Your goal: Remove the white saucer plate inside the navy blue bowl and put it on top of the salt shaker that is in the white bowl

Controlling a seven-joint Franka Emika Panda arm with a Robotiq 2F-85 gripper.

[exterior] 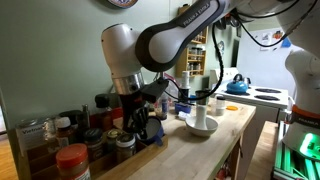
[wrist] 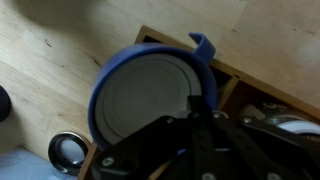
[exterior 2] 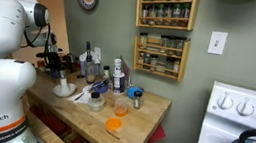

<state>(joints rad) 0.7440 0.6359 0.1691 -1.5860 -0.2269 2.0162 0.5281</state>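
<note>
In the wrist view the navy blue bowl (wrist: 100,95) sits on the wooden counter, with the white saucer plate (wrist: 150,100) lying flat inside it. My gripper (wrist: 192,125) hangs dark just over the bowl's right rim, and its fingers are too dark to read. In both exterior views the gripper (exterior: 140,122) (exterior 2: 58,67) is low over the counter's back corner, and the blue bowl shows just below it in the first. The white bowl (exterior: 200,127) (exterior 2: 63,91) holds the upright salt shaker (exterior: 201,110) (exterior 2: 64,79), a little apart from the gripper.
Spice jars (exterior: 70,150) crowd the counter near the gripper. A blue kettle (exterior: 237,85) stands on the stove. An orange cup (exterior 2: 113,125), bottles (exterior 2: 117,75) and a wall spice rack (exterior 2: 160,56) are nearby. A jar lid (wrist: 68,150) lies next to the bowl.
</note>
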